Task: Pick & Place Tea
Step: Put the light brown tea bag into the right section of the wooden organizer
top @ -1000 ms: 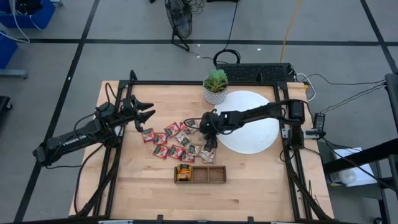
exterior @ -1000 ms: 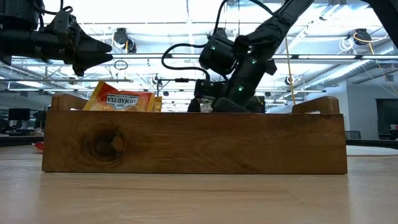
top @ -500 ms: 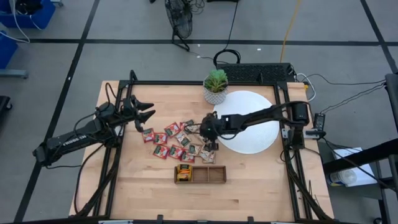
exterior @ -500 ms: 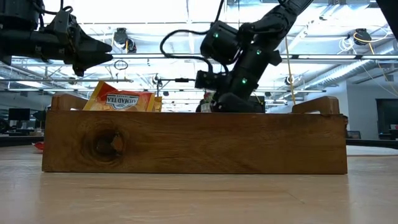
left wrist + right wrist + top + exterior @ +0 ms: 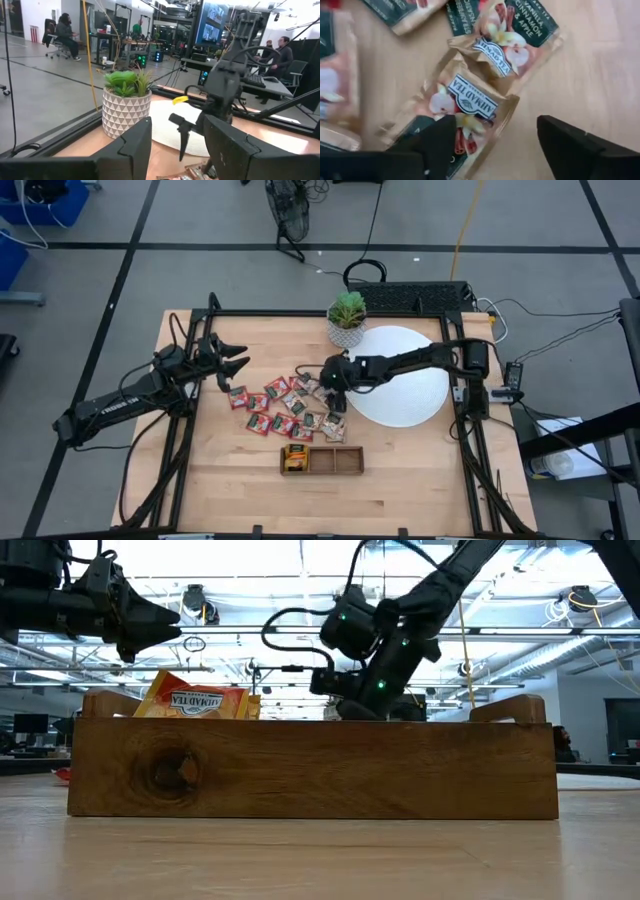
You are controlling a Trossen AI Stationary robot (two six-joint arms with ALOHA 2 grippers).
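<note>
Right gripper point(image 5: 337, 395) low at table centre, fingers point(image 5: 570, 145) spread wide — left gripper point(image 5: 238, 361) raised, waiting, part-open

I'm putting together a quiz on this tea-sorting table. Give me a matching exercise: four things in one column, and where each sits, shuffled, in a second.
Things:
1. potted plant
2. wooden tray
3. right gripper
4. left gripper

Places:
A. open over the loose tea sachets
B. at the table's far edge, beside the white disc
C. in the air, left of the sachets
D. near the table's front edge, orange-yellow sachets in its left compartment

Pairs: 1-B, 2-D, 3-A, 4-C
</note>
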